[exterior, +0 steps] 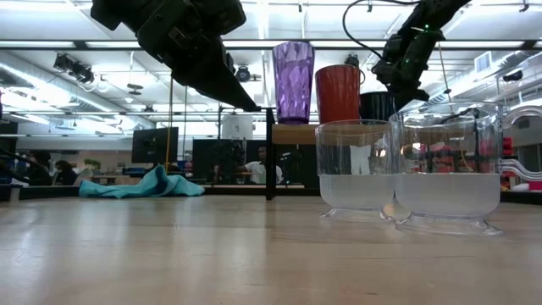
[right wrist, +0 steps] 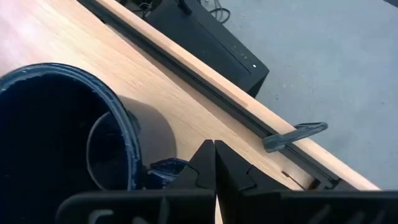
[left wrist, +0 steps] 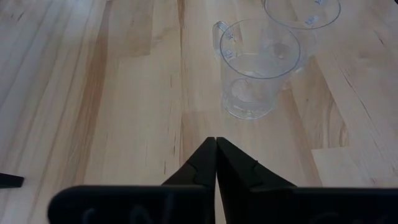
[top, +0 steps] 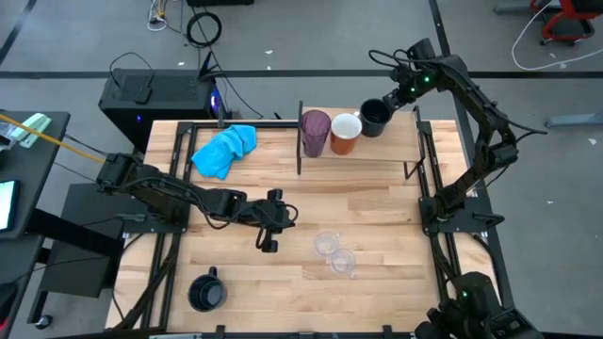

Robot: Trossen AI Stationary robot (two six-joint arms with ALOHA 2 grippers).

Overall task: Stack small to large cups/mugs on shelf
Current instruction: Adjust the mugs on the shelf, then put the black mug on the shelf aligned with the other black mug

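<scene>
The shelf (top: pixel 377 151) stands at the table's far side. On it, from left to right, stand a purple tumbler (top: pixel 314 132), an orange mug (top: pixel 345 132) and a black mug (top: pixel 375 116). My right gripper (top: pixel 389 100) is shut just beyond the black mug, beside its handle. My left gripper (top: pixel 285 215) is shut and empty, above the table's middle. Ahead of it two clear cups (left wrist: pixel 256 68) (left wrist: pixel 305 12) stand upright on the table. A second black mug (top: pixel 205 292) stands near the front left. My right gripper's shut fingers (right wrist: pixel 202 163) stand right beside the black mug's handle (right wrist: pixel 165 169), on the side away from the orange mug. I cannot tell whether a finger touches the handle. The mug stands upright on the shelf.
A bright blue cloth (top: pixel 224 149) lies at the far left, beside the shelf's dark left upright (top: pixel 301 137). The shelf's right upright (top: pixel 417 141) stands close to the black mug. The two clear cups (top: pixel 334 252) stand side by side to the right of my left gripper.
</scene>
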